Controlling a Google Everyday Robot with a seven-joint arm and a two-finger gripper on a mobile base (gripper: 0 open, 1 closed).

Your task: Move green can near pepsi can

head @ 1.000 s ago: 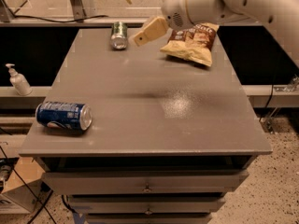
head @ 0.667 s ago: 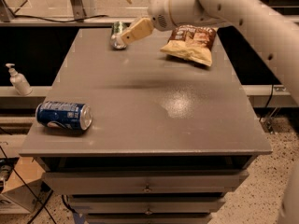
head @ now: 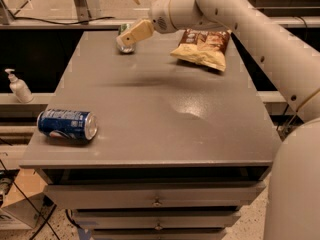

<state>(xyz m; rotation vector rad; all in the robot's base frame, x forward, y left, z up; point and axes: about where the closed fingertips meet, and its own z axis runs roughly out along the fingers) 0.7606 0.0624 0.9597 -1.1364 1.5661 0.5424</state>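
The green can lies on its side at the far left of the grey table, partly hidden by my gripper. My gripper, with tan fingers, hovers right at the can, reaching in from the right on the white arm. The pepsi can, dark blue with white markings and a silver end, lies on its side near the table's front left corner, far from the green can.
A brown and yellow chip bag lies at the far right of the table. A white pump bottle stands on a shelf to the left. Drawers sit under the tabletop.
My gripper has moved left across the back of the table, from beside the chip bag to over the green can. Both cans have stayed put.
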